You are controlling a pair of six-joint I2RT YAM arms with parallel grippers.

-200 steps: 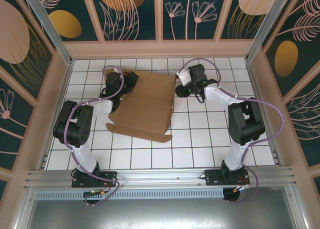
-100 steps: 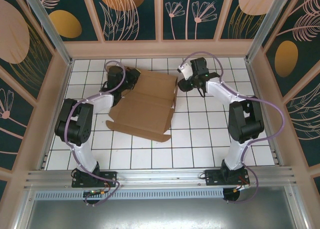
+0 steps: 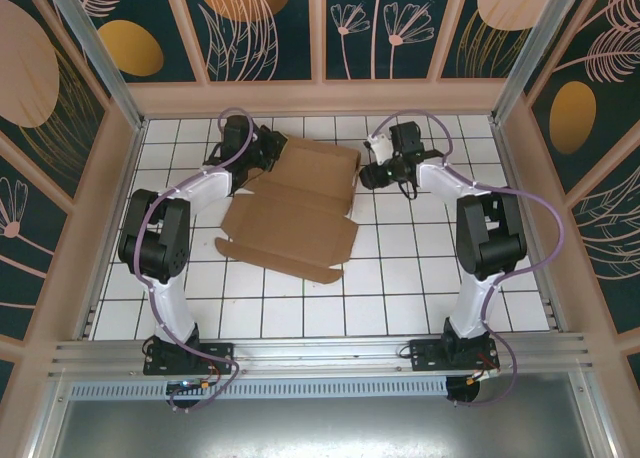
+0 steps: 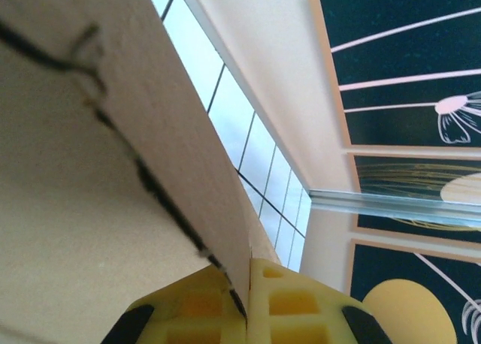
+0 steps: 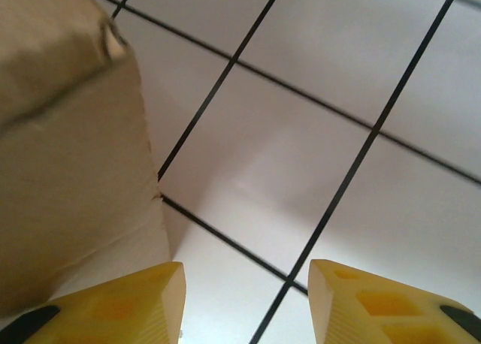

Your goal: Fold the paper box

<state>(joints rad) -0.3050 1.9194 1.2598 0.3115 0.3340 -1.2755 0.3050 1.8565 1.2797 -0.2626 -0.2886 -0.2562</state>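
Left fingers [image 4: 301, 305] pinch the paper box [image 3: 295, 218] edge; right fingers [image 5: 376, 299] spread beside it. Flap-raising step, likely; next, a matching grip opposite.

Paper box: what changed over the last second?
The left gripper, shut on the paper box's far-left edge, moved farther back, dragging it slightly back and right. The right gripper stayed open beside its right edge; the box stays unfolded.

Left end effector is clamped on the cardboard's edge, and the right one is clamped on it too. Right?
No. The right end effector is open over the table beside the cardboard, as the right wrist view shows. The left end effector is clamped on the edge.
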